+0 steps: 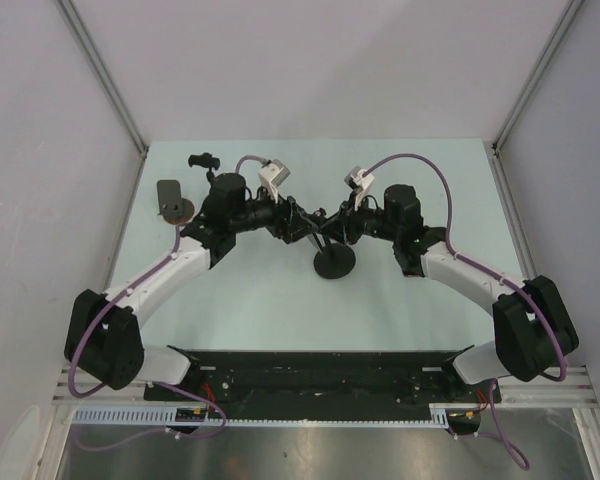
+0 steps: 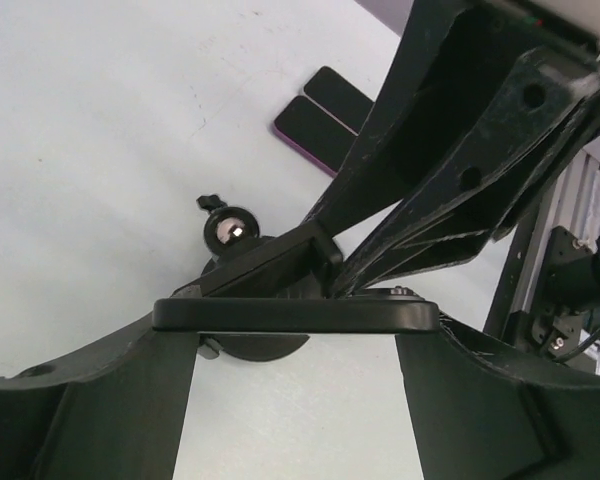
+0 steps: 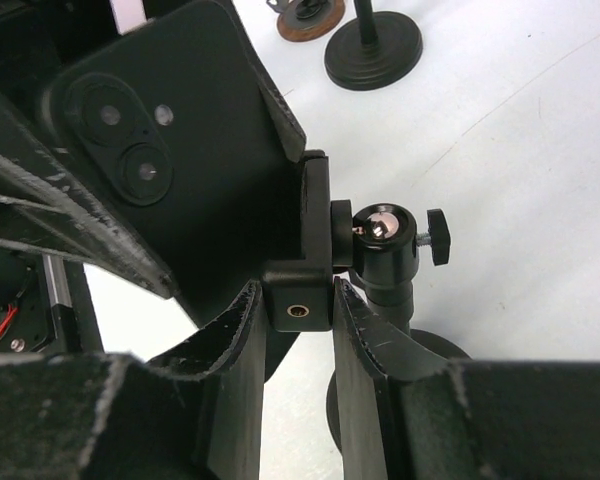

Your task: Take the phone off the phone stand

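Note:
The black phone lies edge-on across my left gripper, whose two fingers press on its ends. Its back with two camera lenses shows in the right wrist view. It still sits against the clamp block of the black phone stand, which has a ball head and a round base. My right gripper is shut on that clamp block just under the phone. In the top view both grippers, left and right, meet above the stand's base at mid table.
A second small black stand and a brown disc with a dark plate are at the far left; both show in the right wrist view. Two dark flat pads lie on the table beyond the phone.

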Robot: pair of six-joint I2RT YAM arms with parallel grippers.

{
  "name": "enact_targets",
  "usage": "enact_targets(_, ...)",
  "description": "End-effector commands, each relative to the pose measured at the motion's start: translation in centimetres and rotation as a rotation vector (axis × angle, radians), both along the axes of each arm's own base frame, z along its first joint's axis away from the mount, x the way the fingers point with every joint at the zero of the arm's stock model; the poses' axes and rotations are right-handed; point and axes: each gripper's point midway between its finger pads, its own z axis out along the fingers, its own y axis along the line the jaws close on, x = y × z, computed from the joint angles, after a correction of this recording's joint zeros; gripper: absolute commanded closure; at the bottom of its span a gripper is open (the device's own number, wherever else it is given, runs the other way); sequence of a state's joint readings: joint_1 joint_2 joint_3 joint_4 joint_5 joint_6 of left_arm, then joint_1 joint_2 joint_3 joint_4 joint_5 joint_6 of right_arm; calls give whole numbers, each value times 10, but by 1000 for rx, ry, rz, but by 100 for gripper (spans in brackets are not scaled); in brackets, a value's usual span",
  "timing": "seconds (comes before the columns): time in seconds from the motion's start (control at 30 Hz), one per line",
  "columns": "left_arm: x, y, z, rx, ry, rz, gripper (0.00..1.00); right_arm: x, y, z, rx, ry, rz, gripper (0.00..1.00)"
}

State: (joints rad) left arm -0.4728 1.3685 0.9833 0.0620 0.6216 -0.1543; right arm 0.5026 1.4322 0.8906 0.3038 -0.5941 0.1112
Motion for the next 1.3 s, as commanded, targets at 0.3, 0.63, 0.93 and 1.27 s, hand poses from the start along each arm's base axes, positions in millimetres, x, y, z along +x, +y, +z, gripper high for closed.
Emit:
enact_targets(0.3,-18,32,155,-226,-254,197,100,28,-10,-16,-85,-40,-163,100)
enact_targets(0.63,-1,80,155,-247,-197,452,100,67,13,27,97,-216,-129,100)
enact_targets(0.93,2,88,135,-213,-138,508,100,98,34,23,146,-218,-66,100)
enact_targets(1.27,11,83,109,-247,30,567,100,80,22,-5,-2,-130,-33,72)
